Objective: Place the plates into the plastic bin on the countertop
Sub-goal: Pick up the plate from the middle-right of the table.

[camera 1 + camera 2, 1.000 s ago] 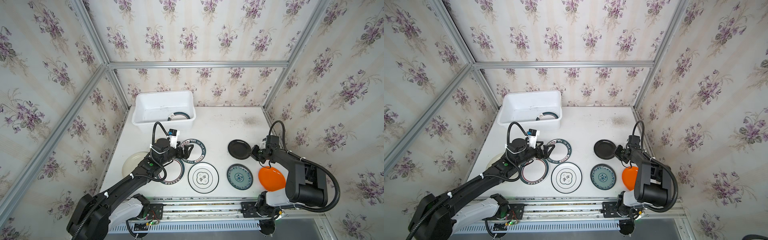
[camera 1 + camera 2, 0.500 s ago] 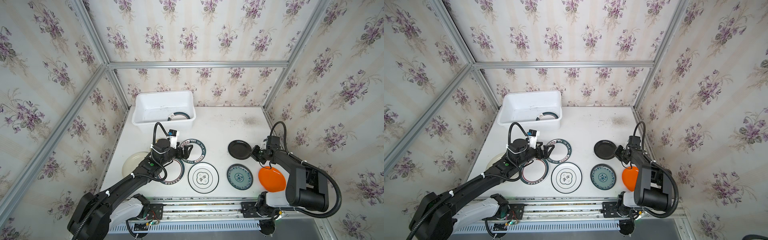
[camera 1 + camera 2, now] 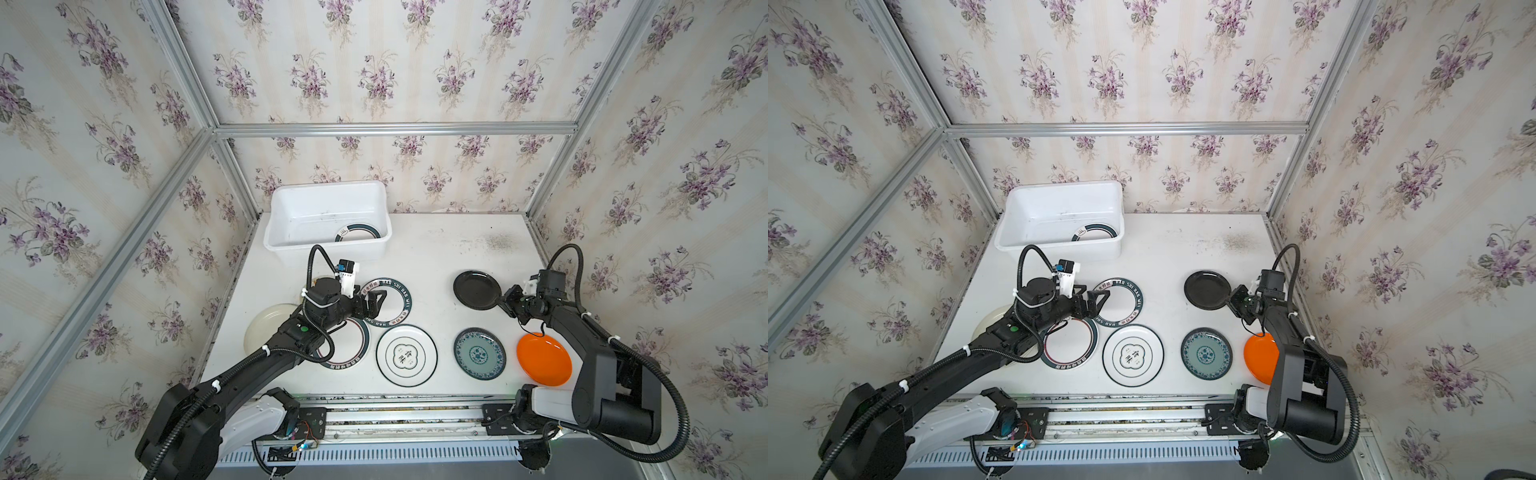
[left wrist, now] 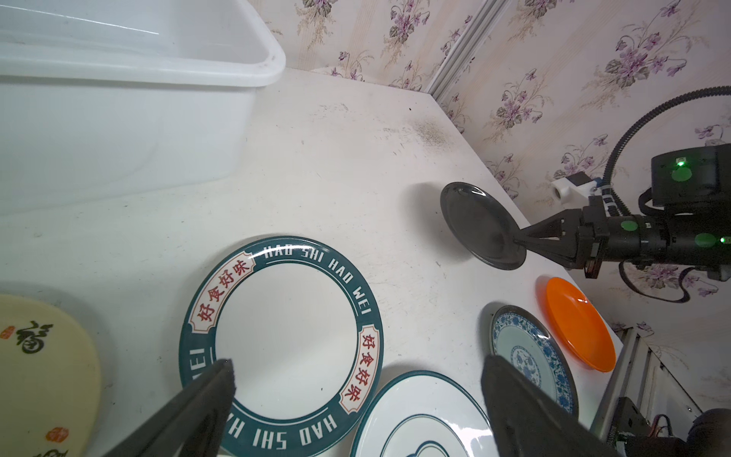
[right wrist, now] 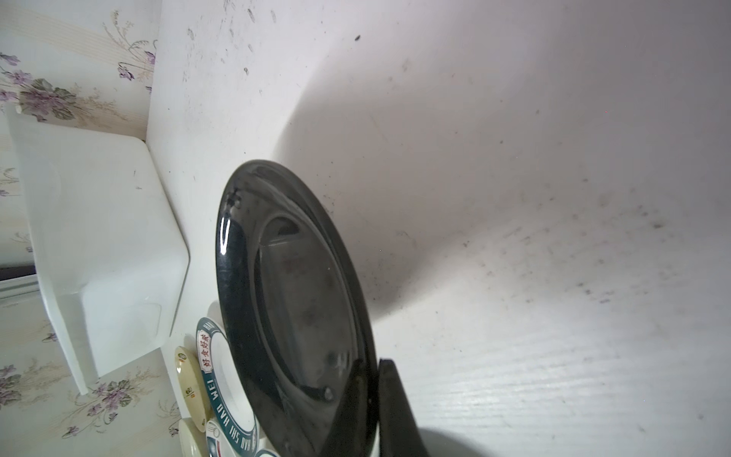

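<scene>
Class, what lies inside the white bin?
One green-rimmed plate lies inside the bin, against its front wall. That wall hides the plate's near edge and the strip of bin floor beside it.

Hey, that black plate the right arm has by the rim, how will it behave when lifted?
The black plate looks rigid, so it should keep its shape. Its glossy surface may be slippery, and the right tool pinches only one rim edge, so it could pivot or slip.
</scene>
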`<action>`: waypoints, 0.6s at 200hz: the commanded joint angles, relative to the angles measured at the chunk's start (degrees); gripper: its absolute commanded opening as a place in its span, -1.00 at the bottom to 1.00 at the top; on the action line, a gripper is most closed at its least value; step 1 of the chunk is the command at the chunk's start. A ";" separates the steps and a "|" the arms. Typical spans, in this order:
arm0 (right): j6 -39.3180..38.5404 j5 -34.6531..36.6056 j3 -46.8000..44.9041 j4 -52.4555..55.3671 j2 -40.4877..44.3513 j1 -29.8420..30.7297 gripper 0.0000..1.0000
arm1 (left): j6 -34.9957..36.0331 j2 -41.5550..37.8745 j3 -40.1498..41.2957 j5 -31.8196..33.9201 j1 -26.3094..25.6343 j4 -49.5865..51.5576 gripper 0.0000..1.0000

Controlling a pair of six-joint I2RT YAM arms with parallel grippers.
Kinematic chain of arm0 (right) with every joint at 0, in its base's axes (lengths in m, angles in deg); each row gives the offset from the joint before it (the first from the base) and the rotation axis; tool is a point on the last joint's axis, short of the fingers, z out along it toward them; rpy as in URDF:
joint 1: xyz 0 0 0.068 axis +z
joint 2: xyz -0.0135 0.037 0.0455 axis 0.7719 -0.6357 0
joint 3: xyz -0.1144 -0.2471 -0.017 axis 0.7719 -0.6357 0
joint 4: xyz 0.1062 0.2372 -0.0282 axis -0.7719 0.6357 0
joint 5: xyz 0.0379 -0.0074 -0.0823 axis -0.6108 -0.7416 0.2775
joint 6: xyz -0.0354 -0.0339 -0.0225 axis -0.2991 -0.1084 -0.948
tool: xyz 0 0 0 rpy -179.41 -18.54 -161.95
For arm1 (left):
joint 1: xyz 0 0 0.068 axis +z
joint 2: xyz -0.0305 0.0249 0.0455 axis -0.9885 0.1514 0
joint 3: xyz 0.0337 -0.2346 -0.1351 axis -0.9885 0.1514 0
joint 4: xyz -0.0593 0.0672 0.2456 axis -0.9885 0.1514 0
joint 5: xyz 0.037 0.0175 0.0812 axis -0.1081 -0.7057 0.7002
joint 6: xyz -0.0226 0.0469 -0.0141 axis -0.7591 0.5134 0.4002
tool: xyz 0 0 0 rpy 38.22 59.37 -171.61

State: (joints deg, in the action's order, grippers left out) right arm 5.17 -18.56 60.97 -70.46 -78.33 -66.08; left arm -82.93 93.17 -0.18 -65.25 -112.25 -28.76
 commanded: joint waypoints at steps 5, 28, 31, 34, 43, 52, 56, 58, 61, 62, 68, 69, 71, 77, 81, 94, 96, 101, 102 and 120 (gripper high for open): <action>3.23 -2.77 0.56 -2.10 0.95 -0.01 -1.00 | -0.41 0.10 0.21 -0.84 -0.15 -3.11 0.99; 5.45 -4.27 0.10 -3.85 1.76 -0.01 -1.00 | -0.82 0.19 0.30 -0.85 -0.31 -3.50 0.99; 5.64 -4.49 0.18 -3.91 1.92 -0.01 -1.00 | -0.83 0.19 0.30 -0.83 -0.33 -3.48 0.99; 5.77 -4.69 0.25 -4.00 2.00 -0.01 -1.00 | -0.88 0.19 0.28 -0.85 -0.33 -3.44 0.99; 6.02 -5.05 0.40 -3.91 2.25 -0.01 -1.00 | -0.97 0.10 0.30 -0.94 -0.37 -3.47 0.99; 6.26 -5.39 0.53 -3.80 2.53 -0.01 -1.00 | -1.00 0.01 0.30 -0.94 -0.42 -3.50 0.99; 6.13 -5.43 0.62 -3.79 2.68 -0.01 -1.00 | -1.04 0.06 0.30 -0.90 -0.42 -3.46 0.99; 6.13 -5.48 0.69 -3.71 2.72 -0.01 -1.00 | -0.95 -0.02 0.30 -0.93 -0.46 -3.44 0.99; 6.14 -5.51 0.79 -3.65 2.87 -0.01 -1.00 | -0.93 -0.05 0.30 -0.92 -0.50 -3.46 0.99; 6.14 -5.52 0.79 -3.62 2.89 -0.01 -1.00 | -0.92 -0.06 0.30 -0.93 -0.50 -3.44 0.99; 6.22 -5.52 0.93 -3.51 3.12 -0.01 -1.00 | -0.93 -0.10 0.30 -0.94 -0.50 -3.50 0.99; 6.22 -5.52 0.95 -3.51 3.15 -0.01 -1.00 | -0.97 -0.13 0.30 -0.94 -0.50 -3.51 0.99; 6.29 -5.52 1.01 -3.44 3.28 -0.01 -1.00 | -1.00 -0.16 0.30 -0.94 -0.50 -3.52 0.99; 6.39 -5.61 1.04 -3.42 3.56 -0.01 -1.00 | -0.96 -0.16 0.26 -0.94 -0.59 -3.50 0.99; 6.55 -5.61 1.06 -3.42 3.64 -0.01 -1.00 | -0.99 -0.16 0.30 -0.94 -0.59 -3.49 0.99; 6.99 -5.84 1.09 -3.69 4.11 -0.01 -1.00 | -1.13 -0.08 0.22 -0.94 -0.68 -3.53 0.99; 7.01 -5.86 1.07 -3.75 4.16 -0.01 -1.00 | -1.19 -0.01 0.22 -0.94 -0.68 -3.52 0.99; 7.16 -6.10 1.06 -3.94 4.31 0.08 -1.00 | -1.30 0.08 0.15 -0.89 -0.75 -3.58 0.99; 7.18 -6.12 1.06 -3.99 4.36 0.08 -1.00 | -1.29 0.13 0.14 -0.91 -0.76 -3.59 0.99; 6.69 -6.23 1.17 -4.21 5.10 0.17 -1.00 | -1.71 1.31 -0.76 -1.17 -0.77 -3.71 0.99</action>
State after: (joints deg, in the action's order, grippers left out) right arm 11.64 -23.37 60.99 -72.14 -74.29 -66.05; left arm -83.84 93.49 -0.07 -65.64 -112.93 -30.75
